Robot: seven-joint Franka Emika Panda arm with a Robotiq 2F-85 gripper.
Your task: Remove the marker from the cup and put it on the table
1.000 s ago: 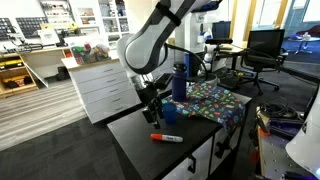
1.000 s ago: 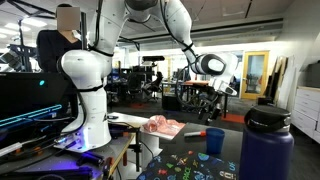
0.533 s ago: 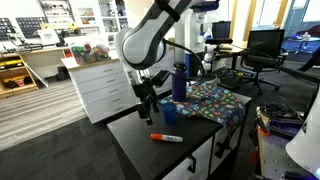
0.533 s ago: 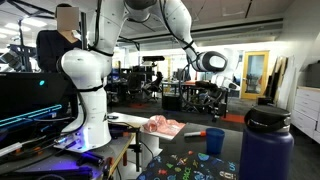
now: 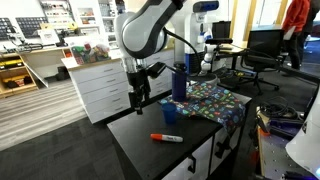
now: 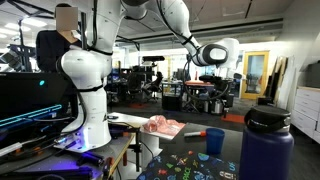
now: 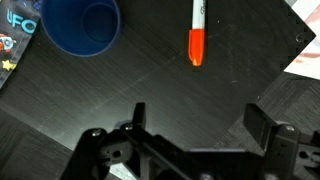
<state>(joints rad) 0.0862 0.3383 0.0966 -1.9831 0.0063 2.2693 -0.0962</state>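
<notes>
The red-orange marker (image 5: 166, 137) lies flat on the black table (image 5: 135, 150), apart from the small dark blue cup (image 5: 171, 114). In the wrist view the marker (image 7: 197, 35) lies at the top and the empty cup (image 7: 81, 26) at the top left. My gripper (image 5: 138, 102) hangs open and empty above the table, behind the marker. Its fingers (image 7: 195, 118) spread wide over bare tabletop. The cup (image 6: 214, 140) and the marker (image 6: 197, 134) also show small in an exterior view.
A tall dark blue bottle (image 5: 179, 82) stands on a patterned cloth (image 5: 215, 100) behind the cup. A white drawer unit (image 5: 100, 85) stands beside the table. Office chairs (image 5: 262, 52) stand further back. A pink object (image 6: 162, 126) lies on a side surface.
My gripper has risen away from the table, open the whole time. The marker and cup have not moved.
</notes>
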